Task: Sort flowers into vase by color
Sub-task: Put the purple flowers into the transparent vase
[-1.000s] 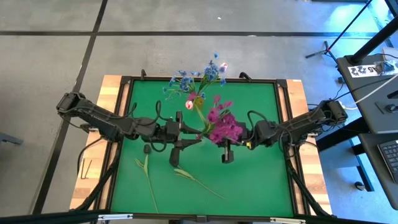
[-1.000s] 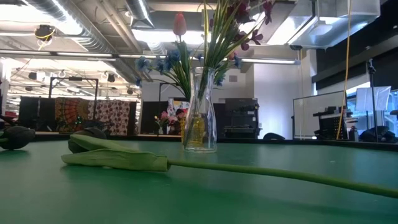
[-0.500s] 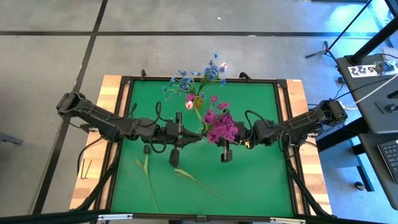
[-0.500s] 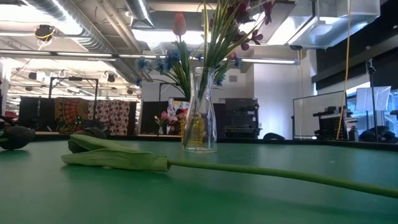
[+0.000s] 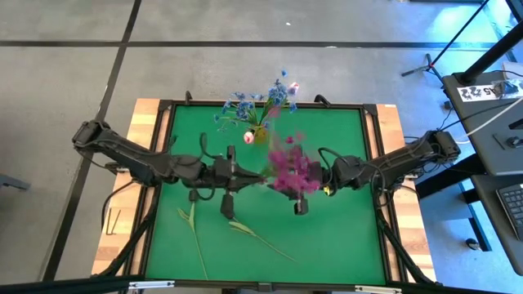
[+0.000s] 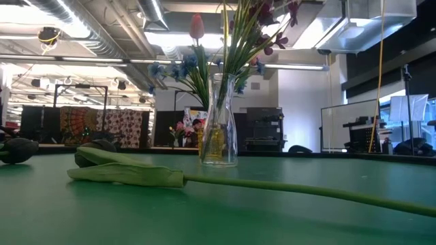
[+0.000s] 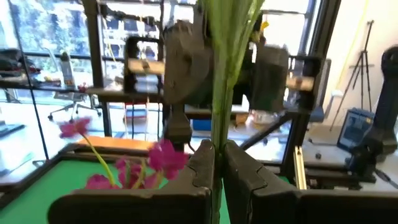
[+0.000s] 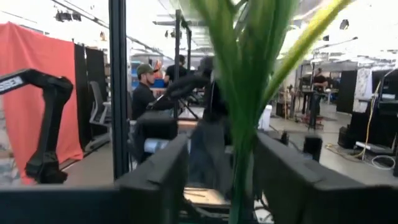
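Magenta flowers [image 5: 291, 170]: a dense cluster on thin green stems, held over the middle of the green tabletop [image 5: 343, 237] between both arms. Left pincer [image 7: 218, 171] was closed on the green stems [image 7: 225, 56], fingers pressed together around them. Right pincer [image 8: 214, 180] came in from the opposite side with the stems between its fingers [image 8: 155, 180]; could not tell whether they clamped. Yellow vase stood upright near the tabletop's far edge, holding blue clusters [image 5: 245, 107] and pink tulip buds [image 6: 196, 26]; a clear glass vase nearer the middle held more magenta blooms. Two dark-budded flowers [image 5: 193, 222] lay flat on the near side of the tabletop, one long leafy stem [image 6: 272, 185] stretching across the low view.
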Controlling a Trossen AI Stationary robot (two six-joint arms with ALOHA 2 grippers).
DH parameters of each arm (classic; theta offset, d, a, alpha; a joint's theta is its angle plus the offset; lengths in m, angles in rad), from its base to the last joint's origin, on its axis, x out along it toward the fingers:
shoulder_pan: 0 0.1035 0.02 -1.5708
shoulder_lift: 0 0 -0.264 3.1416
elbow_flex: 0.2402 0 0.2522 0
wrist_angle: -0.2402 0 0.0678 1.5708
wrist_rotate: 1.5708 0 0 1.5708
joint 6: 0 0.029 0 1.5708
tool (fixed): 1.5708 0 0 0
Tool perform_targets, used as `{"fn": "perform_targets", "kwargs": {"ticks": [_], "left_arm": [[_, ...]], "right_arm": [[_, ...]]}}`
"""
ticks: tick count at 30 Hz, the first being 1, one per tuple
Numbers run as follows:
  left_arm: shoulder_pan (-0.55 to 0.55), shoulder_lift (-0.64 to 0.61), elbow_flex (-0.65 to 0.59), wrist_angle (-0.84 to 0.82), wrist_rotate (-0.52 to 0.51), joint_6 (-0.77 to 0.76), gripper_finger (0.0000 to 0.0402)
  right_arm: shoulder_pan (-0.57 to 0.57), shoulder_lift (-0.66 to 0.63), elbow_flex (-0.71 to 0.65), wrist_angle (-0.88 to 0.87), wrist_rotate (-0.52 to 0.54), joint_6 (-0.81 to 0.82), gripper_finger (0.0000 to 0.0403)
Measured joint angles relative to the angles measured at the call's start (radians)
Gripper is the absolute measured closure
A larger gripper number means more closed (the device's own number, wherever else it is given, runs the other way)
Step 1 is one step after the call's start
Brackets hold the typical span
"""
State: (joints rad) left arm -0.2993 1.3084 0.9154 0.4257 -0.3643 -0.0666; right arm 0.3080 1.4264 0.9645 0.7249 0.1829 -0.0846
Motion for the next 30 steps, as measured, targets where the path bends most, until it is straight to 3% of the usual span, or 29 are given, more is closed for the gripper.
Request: {"fn": "perform_targets", "kwargs": {"ticks": [4, 8, 11, 17, 23, 30], "left_arm": [[-0.004, -0.056, 0.002, 0.012, -0.008, 0.027, 0.0393], [-0.004, -0.098, 0.002, -0.007, -0.037, 0.069, 0.0393], [-0.004, -0.134, 0.002, -0.037, -0.056, 0.103, 0.0393], [-0.007, -0.2, -0.053, -0.034, -0.105, 0.149, 0.0394], [0.032, -0.227, -0.236, 0.242, -0.103, 0.147, 0.0394], [0.113, -0.154, -0.412, 0.571, 0.041, 0.034, 0.0392]], "right_arm": [[0.008, -0.049, 0.0, -0.072, -0.003, 0.005, 0.0174], [0.027, -0.097, 0.0, -0.163, 0.024, 0.002, 0.0146], [0.054, -0.141, -0.001, -0.262, 0.083, -0.009, 0.0143], [0.155, -0.247, -0.001, -0.405, 0.313, -0.082, 0.0167], [0.221, -0.323, -0.088, -0.393, 0.415, -0.103, 0.0192], [0.229, -0.394, -0.286, -0.187, 0.49, -0.072, 0.0205]]}}
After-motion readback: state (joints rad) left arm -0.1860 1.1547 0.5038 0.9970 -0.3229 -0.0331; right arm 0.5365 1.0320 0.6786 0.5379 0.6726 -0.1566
